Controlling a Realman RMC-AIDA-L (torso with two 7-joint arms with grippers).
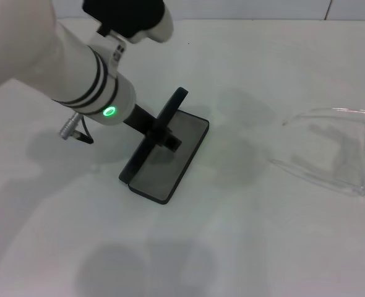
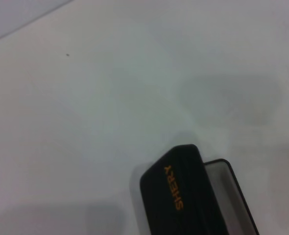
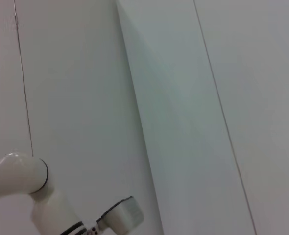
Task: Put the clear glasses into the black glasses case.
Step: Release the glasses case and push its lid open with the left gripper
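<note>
Closest to my head camera is my left arm (image 1: 77,68), white with black bands and a green light, reaching in from the upper left. Its left tool (image 1: 164,133) sits at the black glasses case (image 1: 170,154), black fingers (image 1: 146,117) at the raised lid (image 1: 170,111). I cannot tell whether the tool is apart or clamped on the lid, since the lid edge hides the tips.

Outward from the tool, the case stands open on the white surface (image 1: 232,247), left of centre, lid tilted up on edge and the tray (image 1: 176,145) with its grey lining lying flat beside it. In the left wrist view the lid (image 2: 181,196) shows its black outer face with orange "SHERY" lettering (image 2: 174,187), and a strip of the grey lining (image 2: 220,176) appears just past it.

Farther right, well apart from the case, the clear glasses (image 1: 343,154) rest on the surface at the right edge of the head view, arms spread toward the case, partly cut off by the picture's edge.

My right tool is not in the head view; its wrist camera shows only pale wall panels (image 3: 183,98) and a white arm joint (image 3: 17,176) in a corner.
</note>
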